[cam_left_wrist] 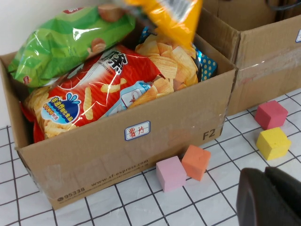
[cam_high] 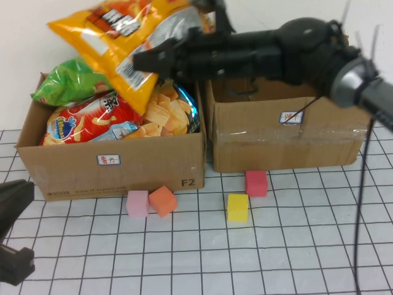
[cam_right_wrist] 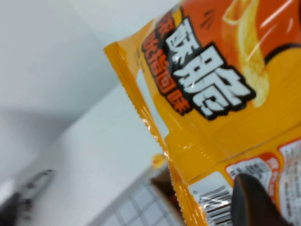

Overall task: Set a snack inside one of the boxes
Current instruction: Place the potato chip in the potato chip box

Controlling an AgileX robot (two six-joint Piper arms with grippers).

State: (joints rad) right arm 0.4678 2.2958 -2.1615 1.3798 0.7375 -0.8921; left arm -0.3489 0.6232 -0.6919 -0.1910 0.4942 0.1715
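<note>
My right gripper (cam_high: 147, 60) is shut on an orange snack bag (cam_high: 116, 43) and holds it in the air above the left cardboard box (cam_high: 116, 169). The bag fills the right half of the right wrist view (cam_right_wrist: 221, 94), with one dark finger (cam_right_wrist: 251, 202) pressed on it. The left box holds a green bag (cam_high: 67, 83), a red bag (cam_high: 86, 123) and a bag of crisps (cam_high: 166, 114). The right cardboard box (cam_high: 282, 144) stands beside it; its inside is mostly hidden by my right arm. My left gripper (cam_high: 12, 236) is raised above the table's near left, shut and empty; it also shows in the left wrist view (cam_left_wrist: 270, 200).
Small foam cubes lie on the gridded table before the boxes: pink (cam_high: 137, 203), orange (cam_high: 163, 200), yellow (cam_high: 237, 207) and red (cam_high: 256, 183). A cable (cam_high: 362, 184) hangs from my right arm at the right.
</note>
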